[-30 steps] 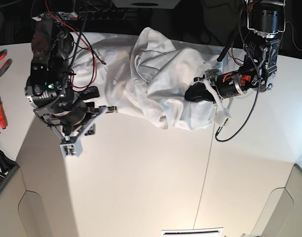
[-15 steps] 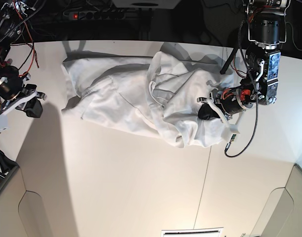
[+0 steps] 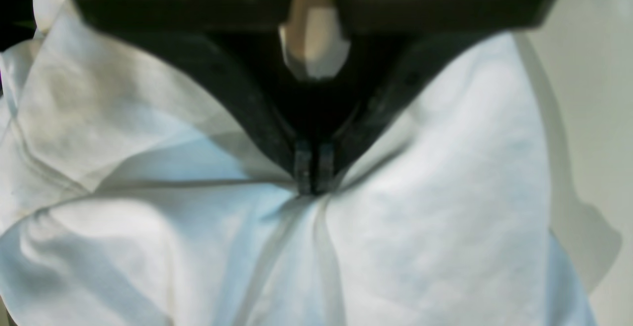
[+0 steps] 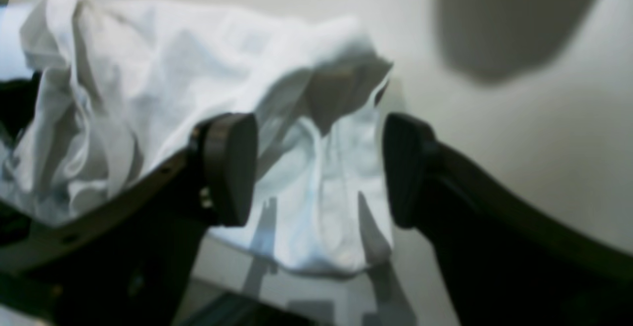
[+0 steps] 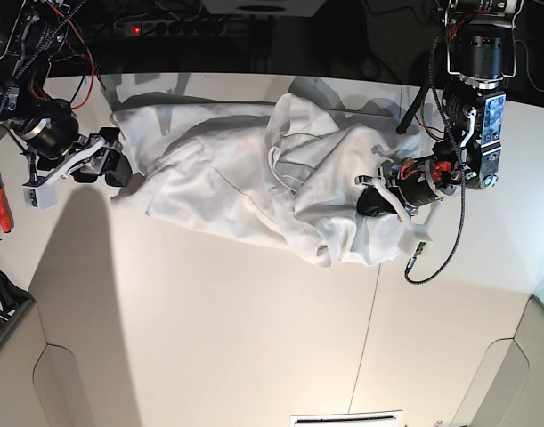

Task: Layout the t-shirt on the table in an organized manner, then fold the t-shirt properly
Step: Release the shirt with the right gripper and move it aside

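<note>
1. Evidently, the large white cotton t-shirt (image 5: 223, 169) lay crumpled across the far half of the matte white tabletop (image 5: 236, 329), folds bunched toward the robot's left.
2. The black left gripper (image 3: 314, 167) had its tips clamped together on the t-shirt, creases running out from the pinch.
3. The black right gripper (image 4: 319, 172) stood with its fingers wide apart, above the t-shirt's other end, holding nothing.
4. In the base view, the left arm (image 5: 472, 116) covered part of the bunched cloth, its thin black cable (image 5: 461, 209) looping beside the t-shirt.
5. A red-handled tool (image 5: 2, 200) lay near the tabletop's edge, on the right arm's side, well apart from the cloth.
6. A thin dark seam line (image 5: 367, 334) ran from the t-shirt toward a white slotted piece (image 5: 345, 419) at the near edge.
</note>
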